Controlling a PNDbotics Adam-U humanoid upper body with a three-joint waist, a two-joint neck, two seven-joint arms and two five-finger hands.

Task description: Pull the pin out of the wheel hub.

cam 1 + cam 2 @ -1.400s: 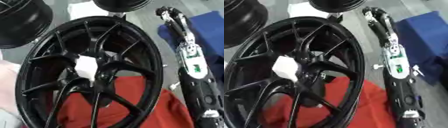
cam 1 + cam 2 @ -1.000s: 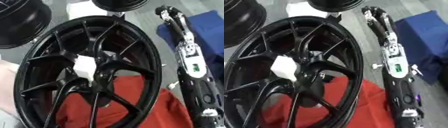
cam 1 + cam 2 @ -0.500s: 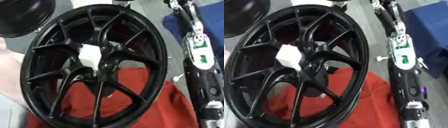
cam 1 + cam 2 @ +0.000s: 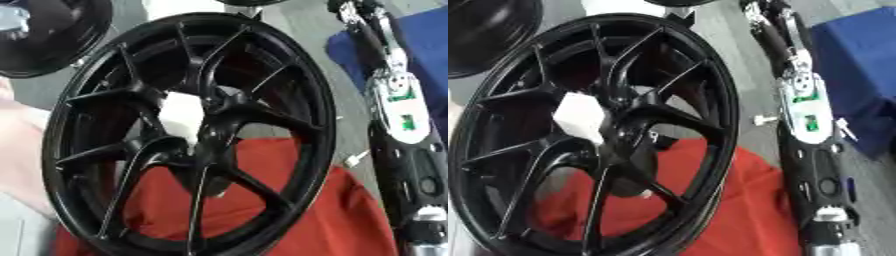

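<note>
A large black spoked wheel (image 4: 324, 115) stands tilted on edge and fills the middle of both views. A white blocky piece (image 4: 182, 116) sits at its hub, between the spokes; it looks like the pin. My right arm (image 4: 807, 115) runs up the right side, past the wheel's rim and apart from it. Only a part of my right hand (image 4: 765, 11) shows at the top edge, well away from the hub. No hand touches the white piece. A bit of my left hand shows at the top left edge.
A red cloth (image 4: 297, 210) lies under and behind the wheel's lower part. A second black wheel (image 4: 44, 40) stands at the top left. A blue bulky thing (image 4: 859, 60) lies at the right. A small white piece (image 4: 761, 120) lies on the grey floor beside the arm.
The whole picture has shifted, so the camera has moved. My right hand now sits at the top edge. The white piece remains in the hub.
</note>
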